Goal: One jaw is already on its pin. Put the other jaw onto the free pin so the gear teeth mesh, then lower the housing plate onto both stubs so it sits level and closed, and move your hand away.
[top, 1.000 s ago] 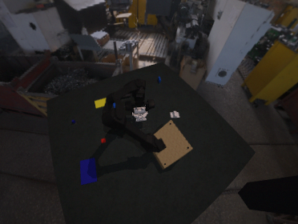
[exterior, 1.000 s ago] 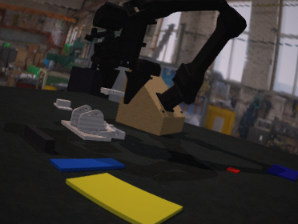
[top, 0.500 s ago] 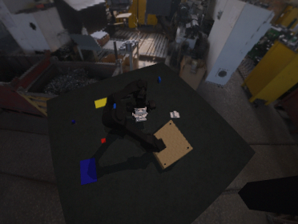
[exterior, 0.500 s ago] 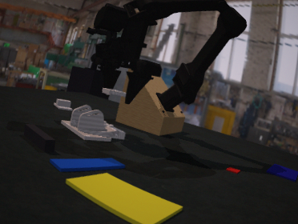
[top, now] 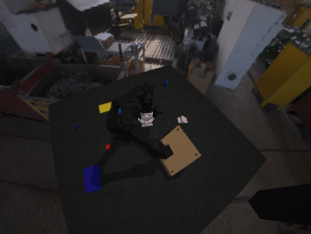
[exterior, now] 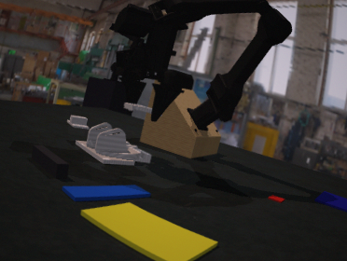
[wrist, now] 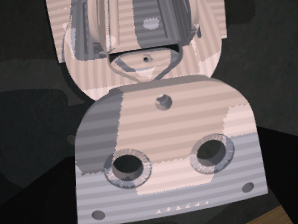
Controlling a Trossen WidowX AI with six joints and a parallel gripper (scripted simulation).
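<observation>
My gripper (exterior: 140,106) (wrist: 164,151) is shut on the white housing plate (exterior: 135,106) (wrist: 165,125), which has two large ringed holes and a rounded far edge. The plate is held in the air, level or nearly so, with a black finger at each side. The white base (top: 146,122) (exterior: 93,151) (wrist: 218,20) lies on the table below; in the wrist view it is partly behind the plate. Two upright rounded white parts (exterior: 111,144) stand side by side on it. Whether both jaws are on their pins and meshed cannot be told; the stubs are not clearly visible.
A small white part (top: 182,119) (exterior: 77,122) lies apart from the base. The arm stands on a sloped wooden block (top: 181,152) (exterior: 163,132). A black bar (exterior: 48,161), a blue slab (exterior: 106,192), a yellow slab (top: 104,107) (exterior: 149,230) and a red piece (top: 108,146) (exterior: 276,199) lie around.
</observation>
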